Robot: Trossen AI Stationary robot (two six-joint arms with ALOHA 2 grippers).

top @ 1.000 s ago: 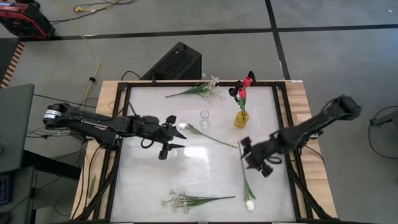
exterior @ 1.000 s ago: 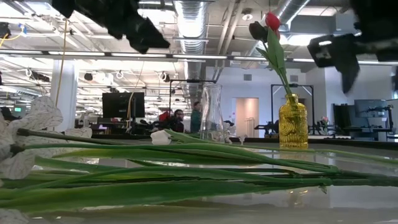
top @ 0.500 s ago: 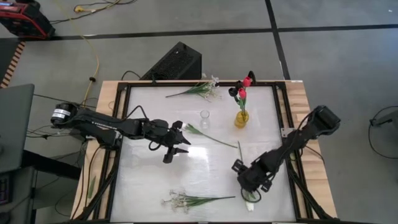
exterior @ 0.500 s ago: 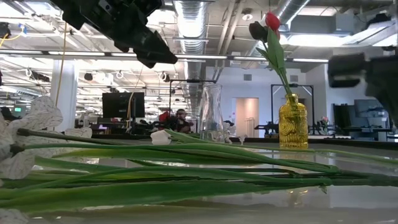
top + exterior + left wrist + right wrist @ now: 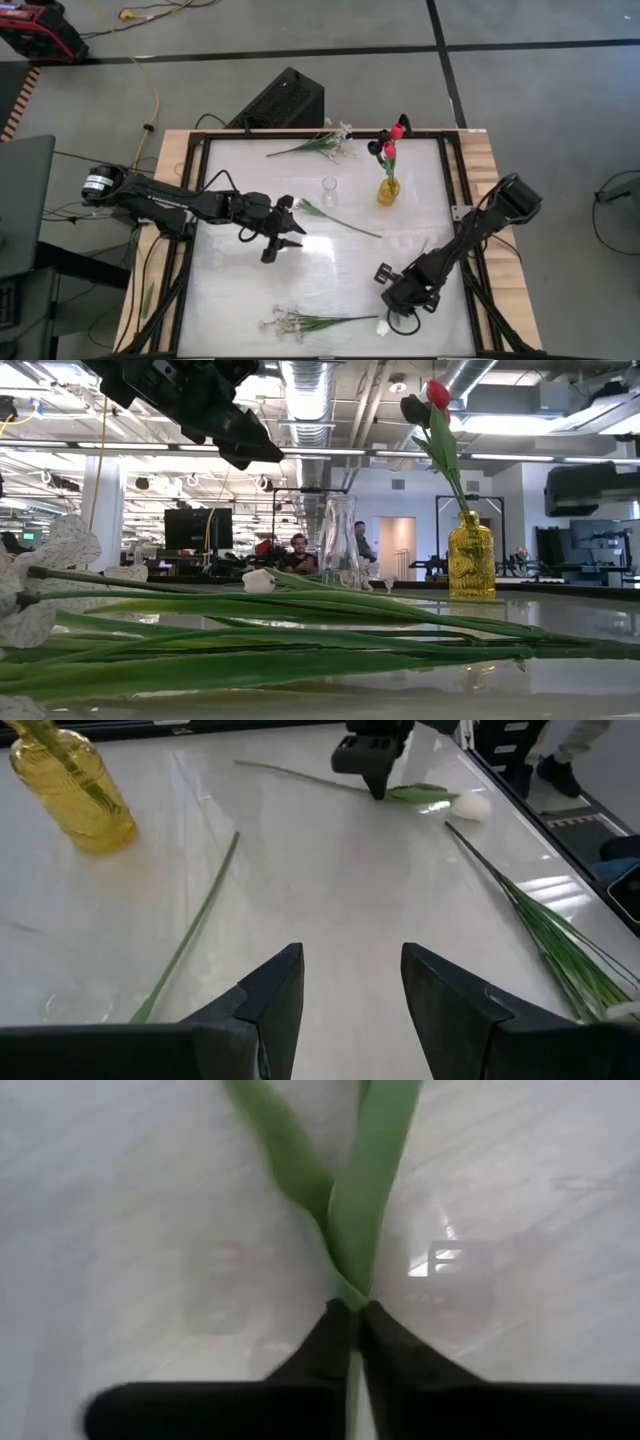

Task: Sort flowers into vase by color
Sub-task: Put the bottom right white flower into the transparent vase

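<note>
Near the table's front right lies a white tulip (image 5: 383, 327) with a green stem. My right gripper (image 5: 393, 303) stands over it, pointing down, shut on the stem (image 5: 300, 778). My left gripper (image 5: 290, 225) hovers open at mid-table beside a second white tulip (image 5: 335, 217), touching nothing. A yellow vase (image 5: 388, 190) holds red flowers and a dark bloom. Next to it stands a clear vase (image 5: 329, 190). One sprig of white blossoms (image 5: 322, 143) lies at the far edge, another (image 5: 312, 322) at the near edge. My right gripper pinches the white tulip's stem (image 5: 352, 1288) between its two fingertips (image 5: 335, 1342), where the leaves fork off, a short way from the bloom (image 5: 470, 807). The fingers come from above, pointing down, across the stem. The flower lies flat on the table.
A black frame (image 5: 455, 180) runs around the white table top. A dark box (image 5: 280, 100) sits beyond the far edge. Bare surface lies between the two arms at mid-table. People show far off in the room behind (image 5: 297, 550).
My right gripper has swung toward the table's near edge and come down, tipping until it points down. It has taken hold of the white tulip's stem. My left gripper has eased a little toward the table's middle and lower, then kept still.
</note>
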